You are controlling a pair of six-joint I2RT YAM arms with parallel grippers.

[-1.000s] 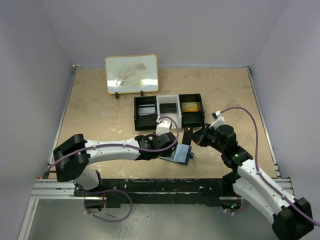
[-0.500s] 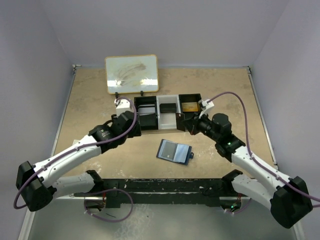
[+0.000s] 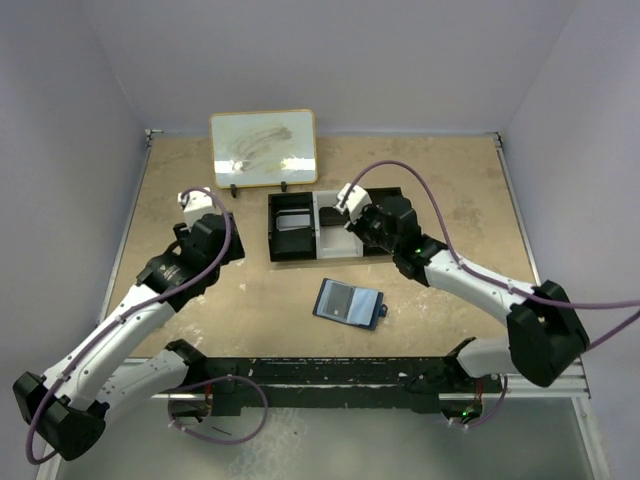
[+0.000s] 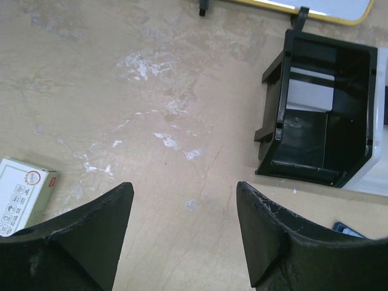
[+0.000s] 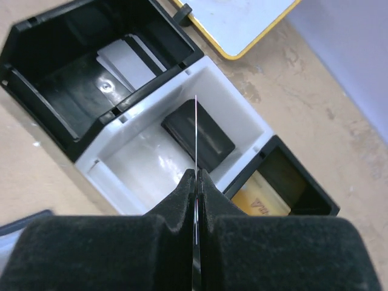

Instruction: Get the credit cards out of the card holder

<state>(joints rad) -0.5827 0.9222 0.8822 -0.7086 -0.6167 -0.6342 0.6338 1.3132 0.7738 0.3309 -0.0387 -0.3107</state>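
Tan mottled worktop (image 3: 450, 190), pale lavender walls on three sides. A yellow-framed whiteboard (image 3: 263, 148) stands at the back.

Card holder (image 3: 350, 302): lies open and flat on the worktop, just in front of the tray (image 3: 296, 255), between the two arms. Pale blue-grey panels face up, with a small tab on its right edge. Neither claw touches it.

Right claw (image 5: 196, 182): closed, pinching a card (image 5: 196, 133) that is seen edge-on as a thin line. It hangs above the tray's white middle compartment. In the top view the right arm covers the tray's right end.

Left claw (image 4: 183, 200): fingers spread wide, nothing between them, only bare worktop below. It sits left of the tray, well apart from the card holder.

Tray contents, right wrist view:
- Left black compartment: a pale grey card (image 5: 124, 60).
- Middle white compartment: a dark flat item (image 5: 212, 145); cannot tell what it is.
- Right black compartment: a yellow card (image 5: 267, 203).

A small white box (image 4: 21, 197) with a green side and red marks lies on the worktop at the left edge of the left wrist view, beside the left finger.
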